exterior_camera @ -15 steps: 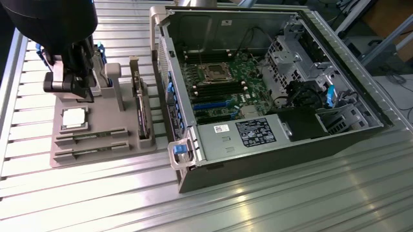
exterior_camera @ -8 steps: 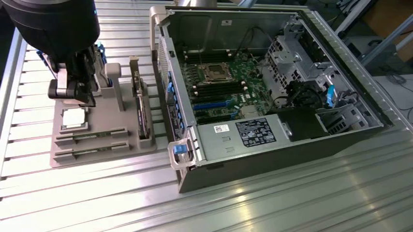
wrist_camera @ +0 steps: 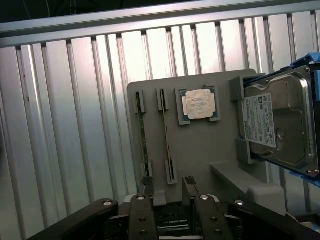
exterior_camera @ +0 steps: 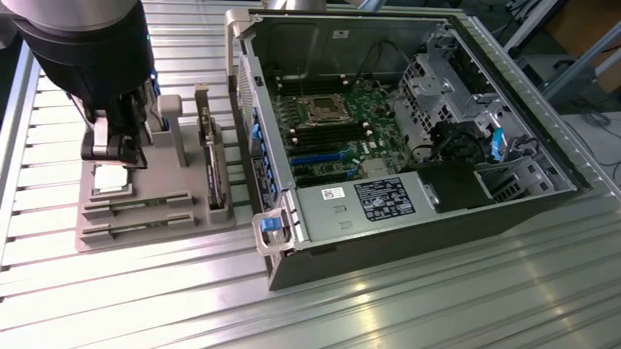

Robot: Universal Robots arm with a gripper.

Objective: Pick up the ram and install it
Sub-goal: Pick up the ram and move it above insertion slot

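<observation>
Wrist view | hand [wrist_camera: 168, 182] spread apart | ram [wrist_camera: 168, 142] in tray [wrist_camera: 200, 150], lined up between fingers [wrist_camera: 189, 186], ungripped

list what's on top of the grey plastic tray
Two thin dark-green ram sticks on edge in slots, a square silver CPU chip, a silver hard drive and an upright expansion card. The black robot arm covers part of the grey plastic tray.
</observation>
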